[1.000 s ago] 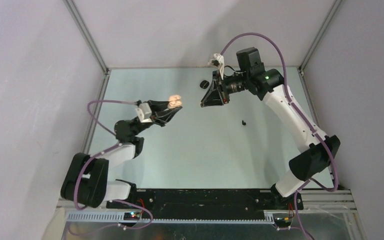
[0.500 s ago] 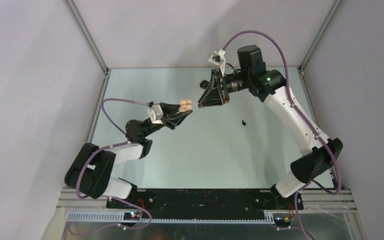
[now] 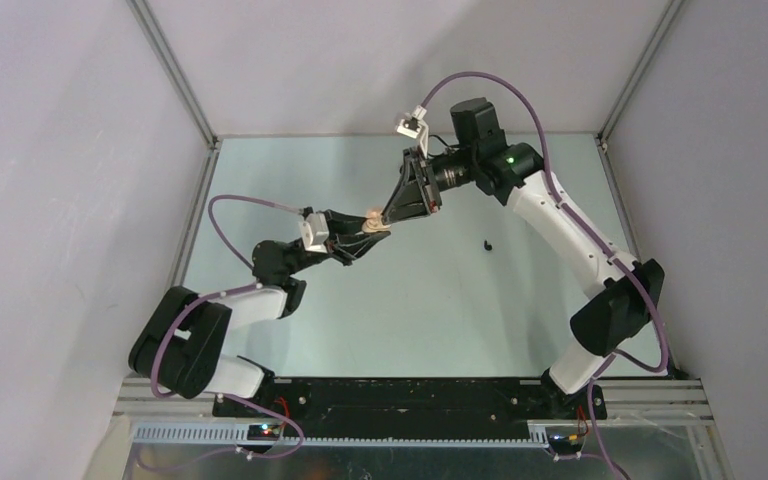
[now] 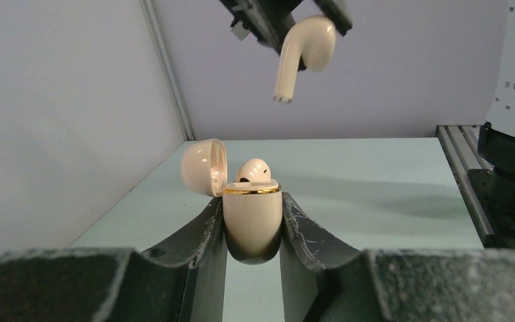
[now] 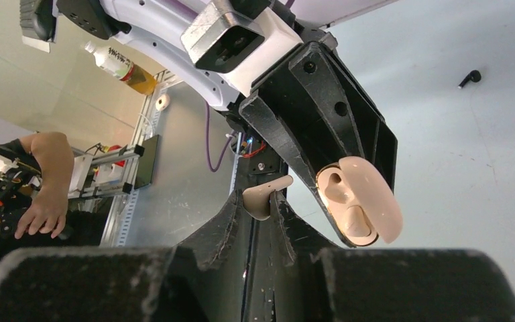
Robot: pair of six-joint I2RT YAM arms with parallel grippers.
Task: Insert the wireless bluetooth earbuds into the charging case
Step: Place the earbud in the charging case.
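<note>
My left gripper (image 3: 368, 232) is shut on an open beige charging case (image 4: 252, 216), held upright above the table. Its lid (image 4: 203, 166) is swung to the back. One beige earbud (image 4: 253, 170) sits in the case. My right gripper (image 3: 390, 213) is shut on a second beige earbud (image 4: 303, 52), which hangs stem-down just above the case and slightly to its right. In the right wrist view that earbud (image 5: 265, 197) is pinched at the fingertips beside the case (image 5: 361, 200). A black earbud (image 3: 486, 244) lies on the table to the right.
The table (image 3: 430, 300) is pale green with grey walls on three sides. The same black earbud shows in the right wrist view (image 5: 469, 78). Outside the cell a person's arm (image 5: 43, 181) and a bottle (image 5: 117, 64) are visible.
My left gripper carried the case right, toward the centre. My right gripper swung left with the beige earbud until it hangs over the case.
</note>
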